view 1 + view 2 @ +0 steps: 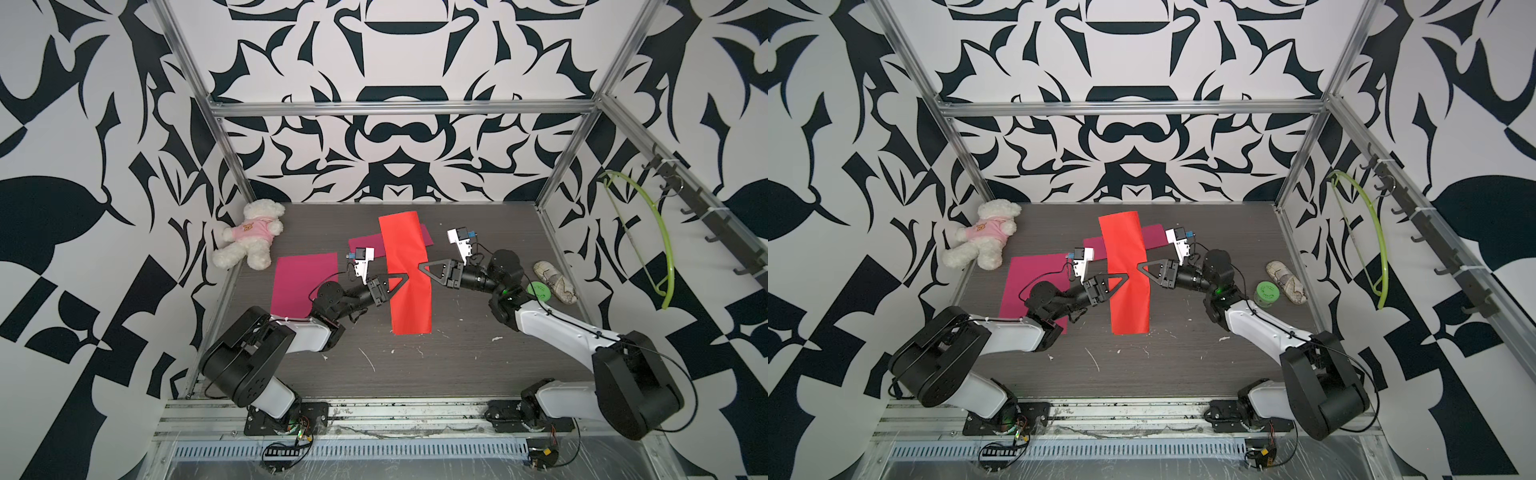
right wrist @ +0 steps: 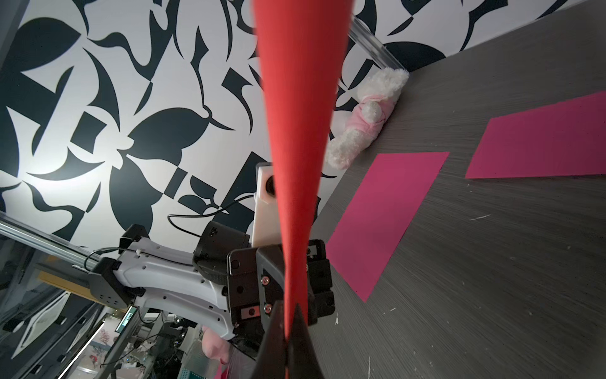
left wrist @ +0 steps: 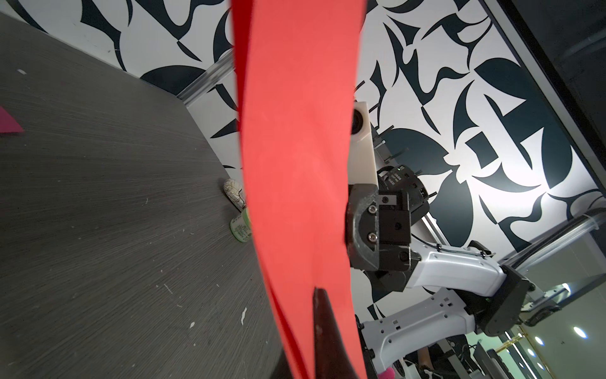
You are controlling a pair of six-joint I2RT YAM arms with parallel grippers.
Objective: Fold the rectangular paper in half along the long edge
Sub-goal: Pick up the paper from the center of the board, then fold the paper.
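Holding the red paper [image 1: 411, 307] over the tabletop [image 1: 457, 357], you have your left fingers [image 1: 397, 284] clamped on one long edge and your right fingers [image 1: 436, 268] clamped on the opposite edge. Both grip at mid-length, and the sheet is pinched narrow between them.

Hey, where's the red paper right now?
In both top views the red paper is mid-table, pinched between the left end effector and the right end effector.
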